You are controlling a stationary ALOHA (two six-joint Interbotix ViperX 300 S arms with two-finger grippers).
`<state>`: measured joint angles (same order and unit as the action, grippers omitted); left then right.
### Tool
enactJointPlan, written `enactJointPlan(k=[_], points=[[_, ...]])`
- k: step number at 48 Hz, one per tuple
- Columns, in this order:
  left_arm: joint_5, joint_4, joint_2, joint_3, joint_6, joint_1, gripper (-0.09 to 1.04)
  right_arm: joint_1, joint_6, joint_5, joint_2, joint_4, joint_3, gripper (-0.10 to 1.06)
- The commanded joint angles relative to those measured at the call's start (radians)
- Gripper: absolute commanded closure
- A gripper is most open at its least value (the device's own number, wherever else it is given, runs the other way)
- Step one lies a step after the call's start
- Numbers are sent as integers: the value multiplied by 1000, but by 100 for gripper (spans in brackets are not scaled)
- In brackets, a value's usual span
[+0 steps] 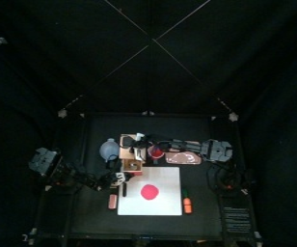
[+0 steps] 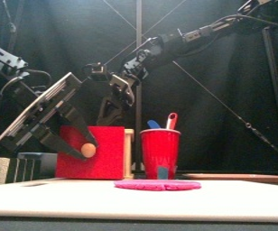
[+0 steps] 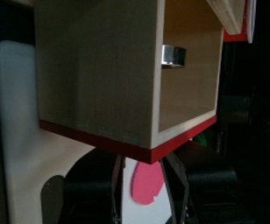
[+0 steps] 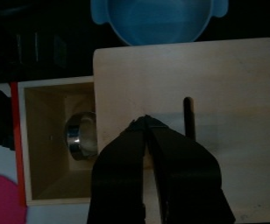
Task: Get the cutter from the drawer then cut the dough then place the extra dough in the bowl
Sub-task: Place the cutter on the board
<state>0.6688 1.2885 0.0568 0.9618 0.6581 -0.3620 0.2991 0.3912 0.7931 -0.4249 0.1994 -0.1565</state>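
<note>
The wooden box (image 4: 208, 87) has its red-fronted drawer (image 3: 125, 144) pulled out toward the front. The round metal cutter (image 4: 79, 136) lies inside the drawer and also shows in the left wrist view as the cutter (image 3: 173, 55). My left gripper (image 3: 138, 157) sits at the drawer front, jaws closed in at the knob (image 2: 88, 149). My right gripper (image 4: 149, 124) hangs shut and empty above the box top, beside its slot. The flat pink dough (image 2: 157, 185) lies on the white board (image 1: 164, 198) in front of the box. The blue-grey bowl (image 4: 159, 17) stands just left of the box.
A red cup (image 2: 160, 149) with a blue and a red toy knife stands right of the box. The pink tray (image 1: 183, 154) is farther right. Two small orange things (image 1: 187, 205) lie at the board's edges.
</note>
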Motion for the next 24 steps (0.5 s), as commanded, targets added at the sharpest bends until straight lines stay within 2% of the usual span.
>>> enactJointPlan(k=[1, 24], points=[[-6, -3, -8, -5, 3, -5, 34, -2, 0, 20, 2, -9, 5, 94], [-12, 0, -5, 6, 2, -8, 32, -3, 0, 20, -6, -11, 5, 94]])
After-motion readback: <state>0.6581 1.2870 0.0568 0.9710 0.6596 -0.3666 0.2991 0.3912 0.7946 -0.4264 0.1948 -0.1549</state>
